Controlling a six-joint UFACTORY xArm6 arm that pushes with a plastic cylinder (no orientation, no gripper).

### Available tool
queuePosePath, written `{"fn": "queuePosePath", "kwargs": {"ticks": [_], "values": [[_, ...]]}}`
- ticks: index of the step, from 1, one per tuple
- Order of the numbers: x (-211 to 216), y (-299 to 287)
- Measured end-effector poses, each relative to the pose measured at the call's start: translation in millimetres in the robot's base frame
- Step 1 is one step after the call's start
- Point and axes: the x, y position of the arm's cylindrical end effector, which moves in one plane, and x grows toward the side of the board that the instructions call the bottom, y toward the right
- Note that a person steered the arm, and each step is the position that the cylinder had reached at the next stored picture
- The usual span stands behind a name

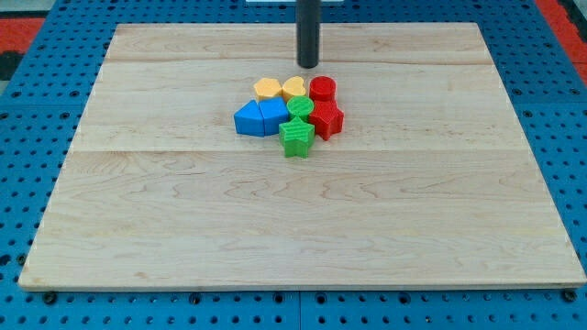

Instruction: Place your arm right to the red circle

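Pale wooden board [138, 211] lies on a blue pegboard [27, 165], with eight small blocks packed together near its middle. Going left to right: two blue blocks [258, 118], touching; behind them an orange block [267, 88] and a yellow heart [293, 88]; then a green round block [299, 107] with a green star [296, 137] nearer the view's bottom; then the red circle [322, 90], far right of the cluster, with a red star [326, 118] just in front. My tip [307, 66] sits just beyond the heart, up and left of the red circle, touching nothing. No gripper exists, so no jaw state applies. The approach seems under way; next, I judge, the tip must swing right around the circle without nudging it.
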Motion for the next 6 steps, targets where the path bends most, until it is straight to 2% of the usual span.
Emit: {"fn": "queuePosePath", "kwargs": {"ticks": [1,3,6], "values": [[16.0,63.9],[56.8,48.7],[74.9,37.6]]}}
